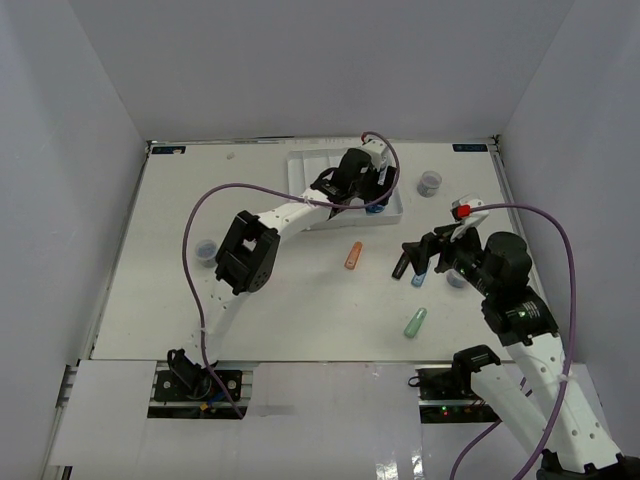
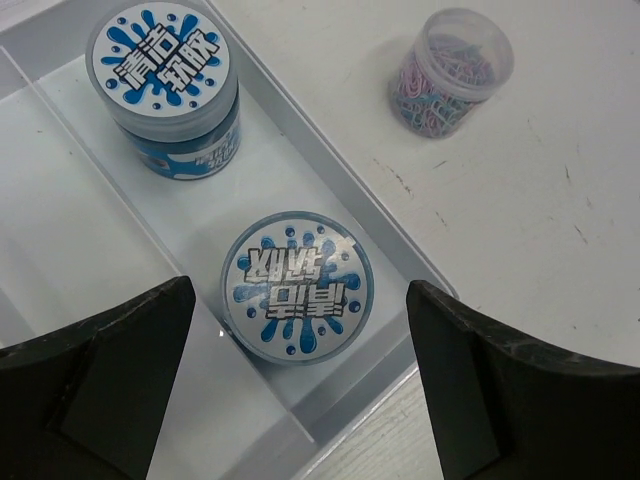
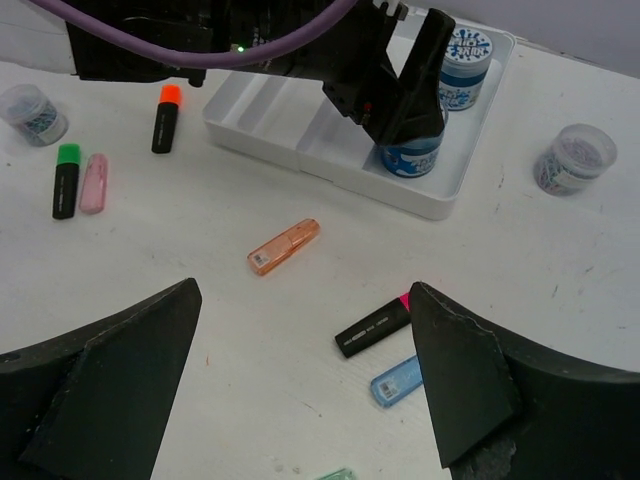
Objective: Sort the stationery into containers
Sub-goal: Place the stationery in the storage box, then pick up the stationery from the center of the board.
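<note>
Toward the left edge of the table (image 1: 300,310) you have a small clear round plastic jar (image 1: 207,250) standing by itself. Right of it, in the right wrist view, a black highlighter with a green cap (image 3: 66,180) and a pastel pink highlighter (image 3: 94,182) lie side by side. A black highlighter with an orange cap (image 3: 165,118) lies beyond them, near the tray.

The white rectangular plastic tray (image 1: 310,170) sits at the middle of the table's far edge. In its right-hand end compartment stand the farther blue-labelled jar (image 2: 165,85) and the nearer blue-labelled jar (image 2: 297,287), both round. Your left claw (image 2: 300,295) hangs over the nearer one with its jaws spread wide. A gap shows on each side of the lid, so it grips nothing.

In front of the tray a translucent orange highlighter (image 1: 353,255) lies on the table. To its right, a black highlighter with a pink cap (image 3: 372,325) and a pastel blue highlighter (image 3: 397,380) lie close together. A mint highlighter (image 1: 415,322) lies nearer the front edge.

Your right claw (image 3: 303,290) hovers above this group, jaws wide apart and holding nothing. A clear round jar of coloured paper clips (image 2: 450,70) stands just off the tray's right wall, toward the far right corner.
</note>
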You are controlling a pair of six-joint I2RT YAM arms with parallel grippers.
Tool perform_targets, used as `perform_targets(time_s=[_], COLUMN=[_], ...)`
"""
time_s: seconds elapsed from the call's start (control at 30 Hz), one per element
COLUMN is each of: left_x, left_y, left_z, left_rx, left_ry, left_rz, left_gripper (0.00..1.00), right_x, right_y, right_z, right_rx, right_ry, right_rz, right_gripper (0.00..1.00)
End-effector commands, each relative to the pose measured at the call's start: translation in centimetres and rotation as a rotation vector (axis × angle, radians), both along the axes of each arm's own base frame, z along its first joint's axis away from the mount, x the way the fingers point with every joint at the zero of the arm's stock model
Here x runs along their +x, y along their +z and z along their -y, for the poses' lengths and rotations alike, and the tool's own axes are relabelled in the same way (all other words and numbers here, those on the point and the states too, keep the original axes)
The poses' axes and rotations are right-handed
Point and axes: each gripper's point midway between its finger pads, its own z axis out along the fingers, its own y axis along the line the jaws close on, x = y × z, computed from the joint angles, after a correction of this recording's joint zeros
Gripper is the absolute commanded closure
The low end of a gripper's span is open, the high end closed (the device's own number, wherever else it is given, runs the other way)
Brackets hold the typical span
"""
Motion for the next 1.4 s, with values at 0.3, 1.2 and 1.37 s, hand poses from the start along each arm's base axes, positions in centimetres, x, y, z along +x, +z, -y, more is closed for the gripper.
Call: perform_targets(time_s=[0.3,1.2,1.37], left_x=[-2.0,-10.8,-10.6], left_y=[14.7,8.3,8.0], left_z=[-3.9,-38.2,-38.2], left_rx=[-0.146,-0.005,0.001], left_ry=[0.096,0.739,0.741], left_rz=[0.121,-0.022,-0.036], left_gripper=[0.02,0.02,0.02], right_x=[3.5,4.5,4.7], right_y=[-4.1,-19.5,-20.3], right_z=[7.0,16.1,16.0], right_rx=[-0.065,-0.147,-0.161], right_ry=[-0.519,-1.013,-0.994], right_rz=[-0.217,-0.626,-0.642], right_gripper=[0.10,0.02,0.15])
